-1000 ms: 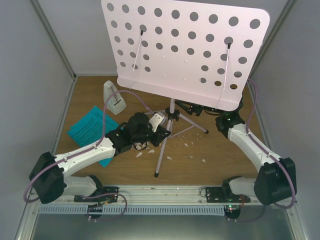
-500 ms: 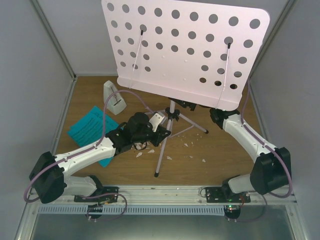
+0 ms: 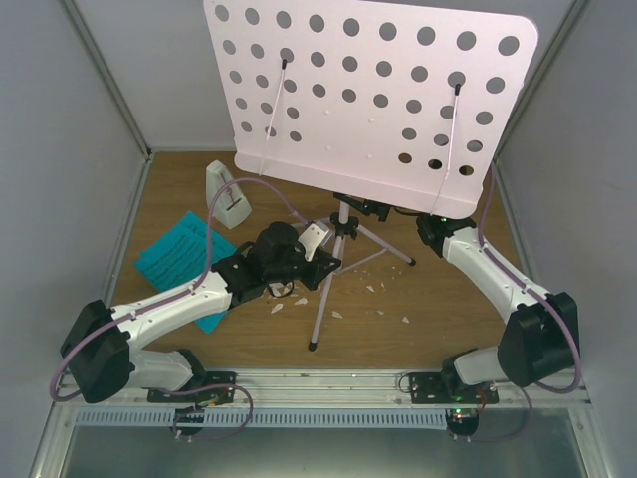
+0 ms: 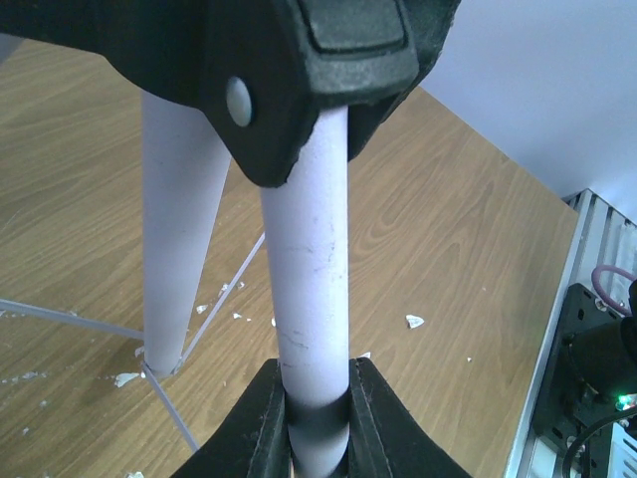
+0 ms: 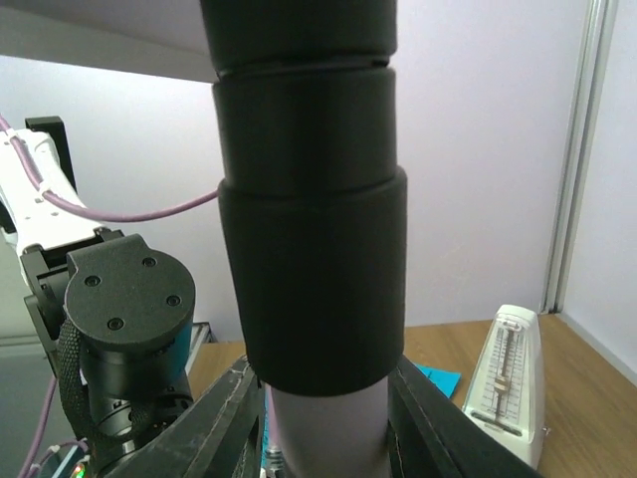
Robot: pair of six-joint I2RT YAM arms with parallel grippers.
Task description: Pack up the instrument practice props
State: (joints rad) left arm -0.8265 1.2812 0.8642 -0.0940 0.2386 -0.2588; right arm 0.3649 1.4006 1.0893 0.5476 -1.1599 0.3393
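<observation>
Rightmost, the arm had shifted slightly at the stand's post within the last second, while the left arm had held. At left, pages point(image 3: 174, 254) and metronome point(image 3: 227, 194) sat unpacked on the table point(image 3: 448, 299). The left gripper point(image 4: 317, 418) clamped a leg of the upright stand point(image 3: 368, 100). The right gripper point(image 5: 326, 418) seemed closed on its post. Folding the stand looked to be the step in hand, and next the legs needed drawing in together.

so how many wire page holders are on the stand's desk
2: one page holder on the left of the desk, another on the right; none seem hidden.
</observation>
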